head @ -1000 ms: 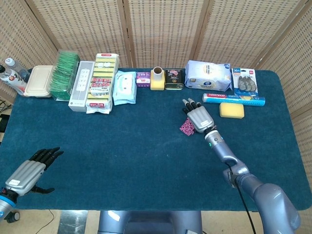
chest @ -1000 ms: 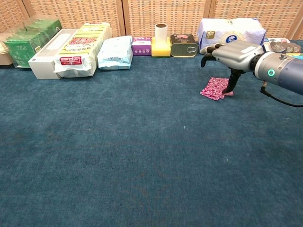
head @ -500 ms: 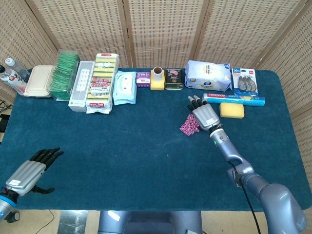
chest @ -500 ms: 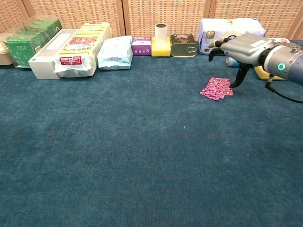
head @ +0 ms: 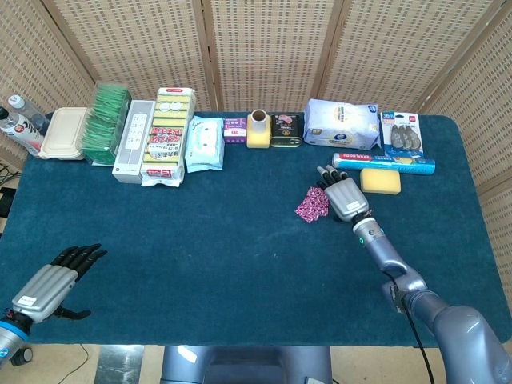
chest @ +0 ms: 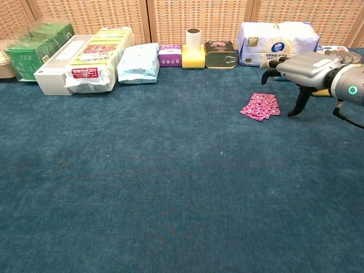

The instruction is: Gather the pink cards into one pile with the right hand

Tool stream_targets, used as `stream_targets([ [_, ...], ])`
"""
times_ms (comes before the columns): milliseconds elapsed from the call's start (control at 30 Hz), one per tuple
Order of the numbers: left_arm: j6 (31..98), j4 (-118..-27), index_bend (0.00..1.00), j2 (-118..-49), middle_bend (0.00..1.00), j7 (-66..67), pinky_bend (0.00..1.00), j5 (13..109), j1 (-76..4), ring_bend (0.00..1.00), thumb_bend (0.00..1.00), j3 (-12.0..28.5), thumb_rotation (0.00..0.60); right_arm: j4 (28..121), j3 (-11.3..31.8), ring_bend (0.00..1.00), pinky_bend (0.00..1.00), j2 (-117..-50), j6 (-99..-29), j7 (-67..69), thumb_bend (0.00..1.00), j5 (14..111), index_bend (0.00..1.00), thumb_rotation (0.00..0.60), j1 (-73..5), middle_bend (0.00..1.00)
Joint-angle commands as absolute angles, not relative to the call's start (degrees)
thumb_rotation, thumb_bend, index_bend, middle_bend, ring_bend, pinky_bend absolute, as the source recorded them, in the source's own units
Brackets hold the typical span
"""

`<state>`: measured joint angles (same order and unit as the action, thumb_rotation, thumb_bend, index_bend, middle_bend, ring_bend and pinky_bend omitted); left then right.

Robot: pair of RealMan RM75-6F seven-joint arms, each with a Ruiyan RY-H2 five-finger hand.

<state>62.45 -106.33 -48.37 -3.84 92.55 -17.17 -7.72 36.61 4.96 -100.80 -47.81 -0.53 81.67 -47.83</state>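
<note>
Matt blue carpet-like cloth (chest: 142, 187) under glossy patterned pink cards (chest: 260, 106)

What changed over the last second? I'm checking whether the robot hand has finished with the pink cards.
The right robot hand has drawn back from the pink cards toward the robot's right and now holds nothing, clear of them. The cards lie overlapped where they were. The left robot hand stayed idle at the table's near edge.

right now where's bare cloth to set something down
The wide blue cloth in front of the back row lies bare, from the left hand across to the pink patterned cards. The back edge is crowded with boxes and packets. The right hand rests beside the cards.
</note>
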Motion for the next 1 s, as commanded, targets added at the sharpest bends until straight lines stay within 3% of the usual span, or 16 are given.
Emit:
stream_targets([
  [33, 62.57, -106.34, 0.0, -48.36, 0.0, -3.84, 0.0, 92.56, -17.12, 0.0, 0.06, -7.71, 0.6, 36.29, 5.28, 0.06, 0.23, -101.17, -47.88, -0.24, 0.1, 81.57, 0.21, 0.6, -47.95, 0.05],
  [1000, 63.2, -105.96, 0.0, -47.95, 0.0, -5.16, 0.0, 93.15, -17.03, 0.0, 0.06, -7.77, 0.6, 35.02, 7.71, 0.06, 0.23, -105.18, -48.05, -1.19, 0.1, 81.28, 0.21, 0.6, -50.86, 0.05],
])
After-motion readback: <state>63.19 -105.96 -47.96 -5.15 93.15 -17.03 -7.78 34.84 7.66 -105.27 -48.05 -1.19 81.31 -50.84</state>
